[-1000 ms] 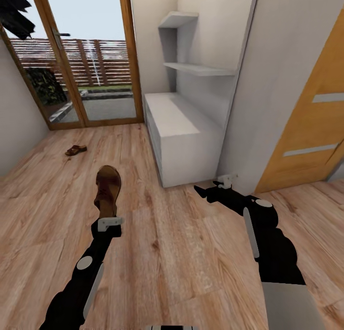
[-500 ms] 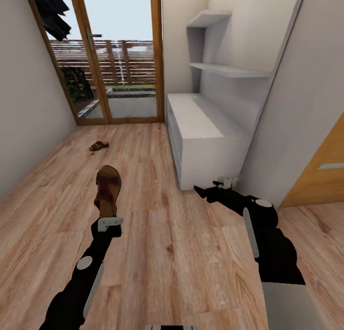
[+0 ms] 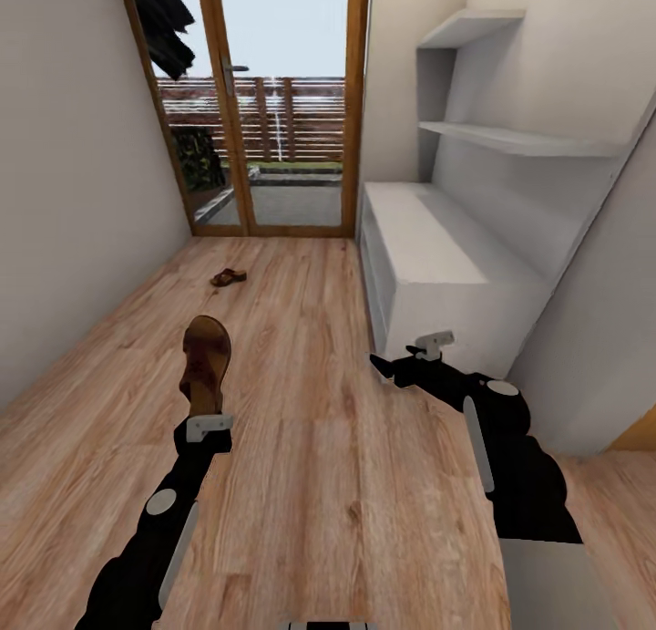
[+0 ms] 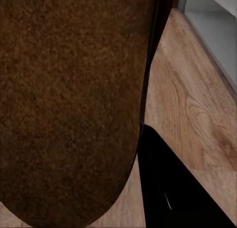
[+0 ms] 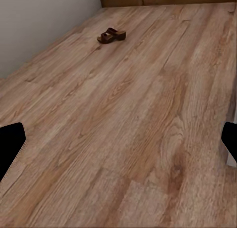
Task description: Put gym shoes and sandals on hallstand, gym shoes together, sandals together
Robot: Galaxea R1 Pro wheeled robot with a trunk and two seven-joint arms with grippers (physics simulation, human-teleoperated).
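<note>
One sandal (image 3: 206,361) in left jaws, seemingly pointing forward

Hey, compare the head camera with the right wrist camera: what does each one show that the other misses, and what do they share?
Head camera alone: the left pincer shut on a brown sandal, the grey shoe rack with its wall shelves, and the glass door.

Right wrist camera alone: a closer look at the floor planks between the right pincer's two dark fingertips, which stand wide apart.

Both: the second sandal lying on the wood floor near the left wall.
</note>
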